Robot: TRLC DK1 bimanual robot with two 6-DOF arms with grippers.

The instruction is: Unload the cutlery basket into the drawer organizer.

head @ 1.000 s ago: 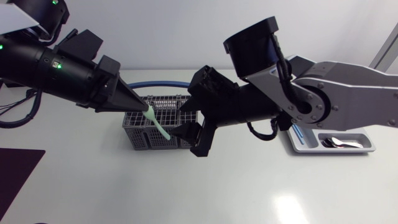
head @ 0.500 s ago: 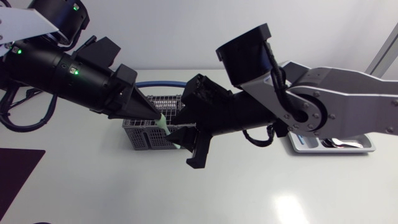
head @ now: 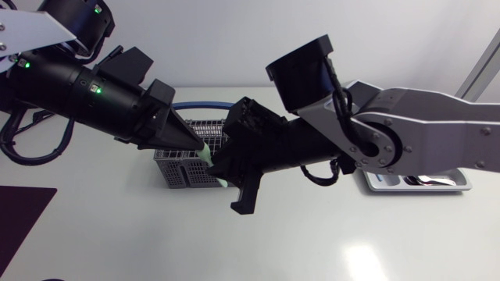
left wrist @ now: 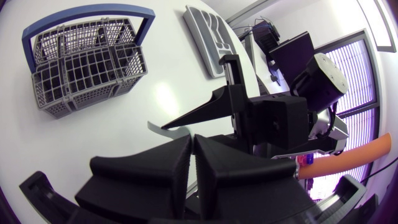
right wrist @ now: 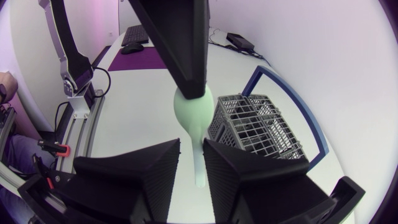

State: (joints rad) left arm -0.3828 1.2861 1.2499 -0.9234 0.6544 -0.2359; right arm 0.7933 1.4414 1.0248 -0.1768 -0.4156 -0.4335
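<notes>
Hanging over the three o'clock end of the basket (head: 178, 170), the left pincer (head: 198, 147) grips a green spoon (right wrist: 194, 115) by its bowl, handle down. The right pincer (right wrist: 192, 146) sits beneath, fingers narrowly apart, the handle between them. The organizer (head: 461, 184) lies on the bench (head: 351, 242) at three o'clock from the basket.
</notes>
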